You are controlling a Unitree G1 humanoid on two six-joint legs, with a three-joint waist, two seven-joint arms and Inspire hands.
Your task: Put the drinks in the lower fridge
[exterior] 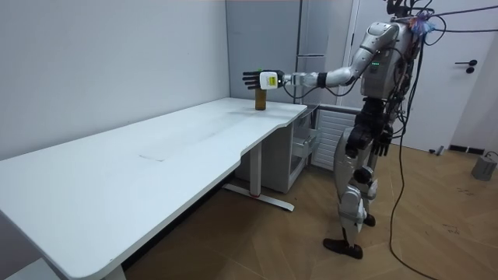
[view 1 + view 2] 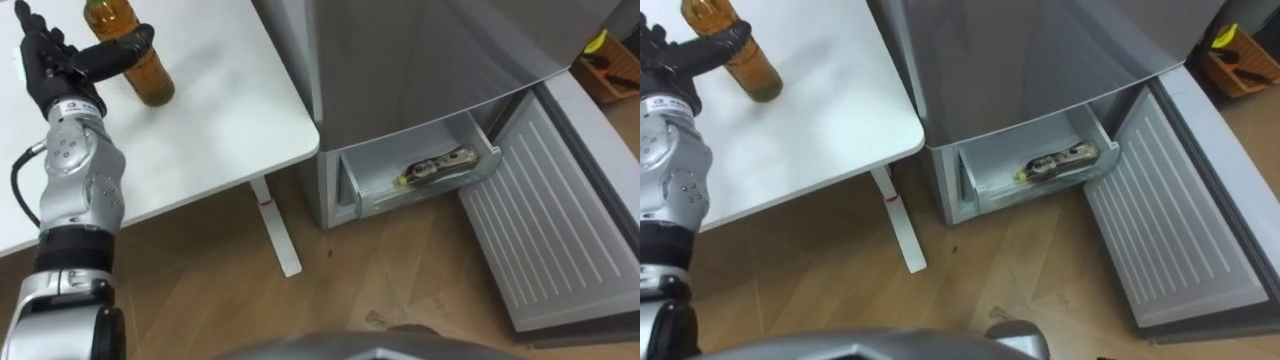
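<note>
Occupying the fridge drawer (image 2: pixel 420 192): one bottle (image 2: pixel 437 168).

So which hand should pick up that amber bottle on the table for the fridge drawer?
Left. The left hand is right at the amber drink bottle on the white table, thumb across its front, fingers straight. The right hand hangs by the robot's hip, away from the table.

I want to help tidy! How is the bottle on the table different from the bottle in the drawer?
The bottle on the table stands upright; the bottle in the drawer lies on its side. The table bottle is next to the left hand, still out; the drawer bottle is already put away. Both are drink bottles.
</note>
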